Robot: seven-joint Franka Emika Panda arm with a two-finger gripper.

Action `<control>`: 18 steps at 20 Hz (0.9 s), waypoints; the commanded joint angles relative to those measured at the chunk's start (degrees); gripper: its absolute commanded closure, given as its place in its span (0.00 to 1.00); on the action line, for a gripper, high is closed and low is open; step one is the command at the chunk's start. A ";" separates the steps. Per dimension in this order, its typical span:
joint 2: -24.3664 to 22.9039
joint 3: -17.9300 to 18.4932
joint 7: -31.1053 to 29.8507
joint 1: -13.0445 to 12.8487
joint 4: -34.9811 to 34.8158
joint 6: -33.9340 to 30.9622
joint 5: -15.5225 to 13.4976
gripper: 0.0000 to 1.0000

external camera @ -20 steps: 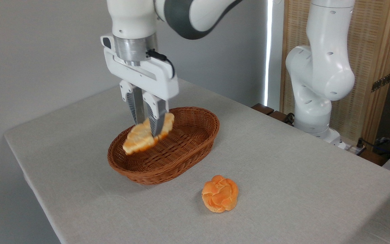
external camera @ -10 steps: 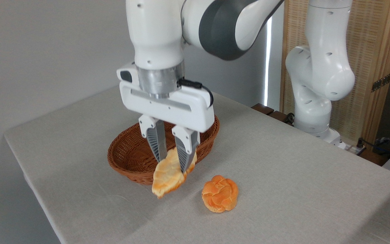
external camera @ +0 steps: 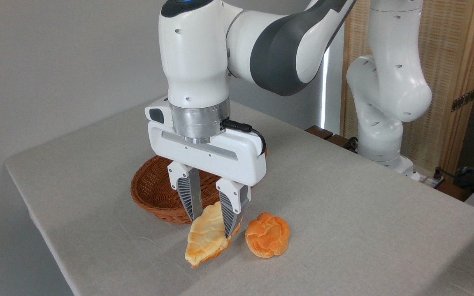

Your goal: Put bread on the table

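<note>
Gripper (external camera: 211, 224): pointing straight down, its two fingers opened around the loaf's upper end, no longer pinching the bread. Bread: pale golden, tilted, lower tip at 7 o'clock from the fingers, at or just above the table (external camera: 344, 205); contact cannot be told. Bun (external camera: 267, 234): round, orange, knotted, on the cloth just beside the bread at its 3 o'clock. Basket (external camera: 154, 193): brown wicker, behind the gripper at 11 o'clock, partly hidden.

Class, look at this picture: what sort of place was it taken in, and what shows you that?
Probably a robot lab or test room: a robot arm is mounted beside a cloth-covered table, with cables nearby.
</note>
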 commanded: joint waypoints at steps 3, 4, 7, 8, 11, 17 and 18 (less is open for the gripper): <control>-0.02 0.35 0.88 -0.11 0.26 0.62 0.36 0.00; -0.02 0.35 0.88 -0.20 0.26 0.62 0.36 0.00; -0.02 0.35 0.88 -0.20 0.26 0.61 0.36 0.00; 0.06 0.35 0.88 -0.20 0.26 0.62 0.36 0.00; 0.15 0.26 0.88 -0.20 0.34 0.62 0.36 0.00; -2.22 -1.31 0.88 -1.25 0.61 0.62 0.27 0.00; -2.48 -2.80 0.88 -1.34 0.70 0.62 0.36 0.00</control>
